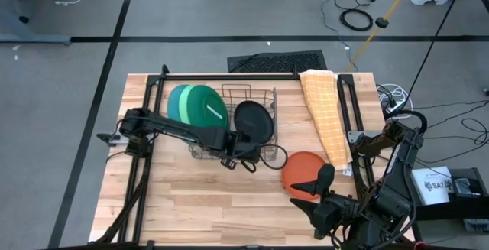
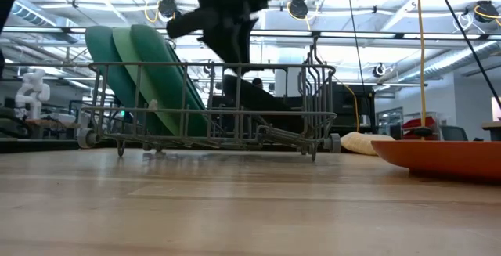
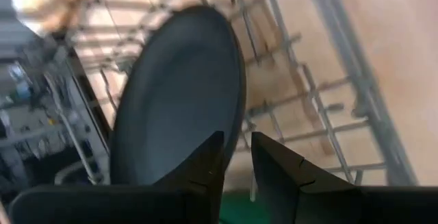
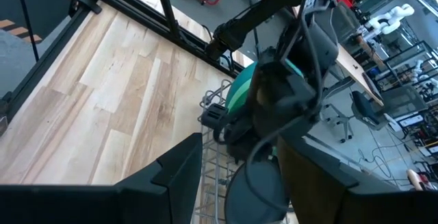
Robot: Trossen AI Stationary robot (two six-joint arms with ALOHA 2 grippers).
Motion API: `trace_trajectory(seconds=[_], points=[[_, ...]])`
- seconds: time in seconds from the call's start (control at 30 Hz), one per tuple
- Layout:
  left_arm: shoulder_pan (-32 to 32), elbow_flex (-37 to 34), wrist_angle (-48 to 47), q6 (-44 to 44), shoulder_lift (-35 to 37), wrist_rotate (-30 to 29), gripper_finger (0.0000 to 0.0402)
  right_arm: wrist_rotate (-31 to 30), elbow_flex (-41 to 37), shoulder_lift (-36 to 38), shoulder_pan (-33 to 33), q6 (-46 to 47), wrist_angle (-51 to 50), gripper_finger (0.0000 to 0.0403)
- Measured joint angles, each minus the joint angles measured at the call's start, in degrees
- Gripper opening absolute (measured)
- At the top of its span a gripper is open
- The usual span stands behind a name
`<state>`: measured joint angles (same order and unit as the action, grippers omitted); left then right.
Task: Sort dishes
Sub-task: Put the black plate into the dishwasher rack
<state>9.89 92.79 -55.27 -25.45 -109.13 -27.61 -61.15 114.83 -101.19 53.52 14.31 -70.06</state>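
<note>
Left gripper point(image 1: 246, 147): fingers part open around the black plate's point(image 1: 253, 120) rim; plate glossy, round, standing tilted in the rack point(image 1: 269, 97). Rack also holds teal point(image 1: 178, 102), light green point(image 1: 190, 103) and dark green point(image 1: 208, 108) plates upright. Orange plate point(image 1: 299, 170) flat on the table point(image 1: 191, 196), beside the right gripper point(image 1: 315, 193), open and empty.

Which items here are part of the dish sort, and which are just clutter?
Job items:
black plate, at the left gripper, in the rack
orange plate, on the table by the right gripper
teal plate, light green plate and dark green plate, standing in the rack

Not sorted:
grey wire rack
orange checked cloth
</note>
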Motion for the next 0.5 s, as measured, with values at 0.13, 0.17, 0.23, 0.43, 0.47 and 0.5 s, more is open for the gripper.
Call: trace_trajectory(seconds=[0.13,0.17,0.23,0.43,0.47,0.5], points=[[-0.74,0.34,-1.12,3.03,-0.36,-0.2,0.0103,0.0,0.0,0.02,0.0,0.0,-0.02,0.0183],[-0.75,0.35,-1.06,3.4,-0.36,-0.3,0.0112,0.0,0.0,0.02,0.0,0.0,-0.03,0.0183],[-0.7,0.35,-0.87,3.58,-0.43,-0.31,0.0133,0.0,0.0,0.02,0.0,0.0,-0.02,0.0183],[-0.66,0.33,-1.79,2.18,-0.4,-0.31,0.0178,0.0,0.0,0.02,0.0,0.0,-0.04,0.0183],[-0.71,0.33,-1.79,2.16,-0.4,-0.34,0.018,0.0,0.0,0.02,0.0,-0.02,-0.02,0.0183],[-0.81,0.33,-1.81,2.16,-0.4,-0.6,0.018,0.0,0.0,0.02,0.0,-0.02,-0.02,0.0183]])
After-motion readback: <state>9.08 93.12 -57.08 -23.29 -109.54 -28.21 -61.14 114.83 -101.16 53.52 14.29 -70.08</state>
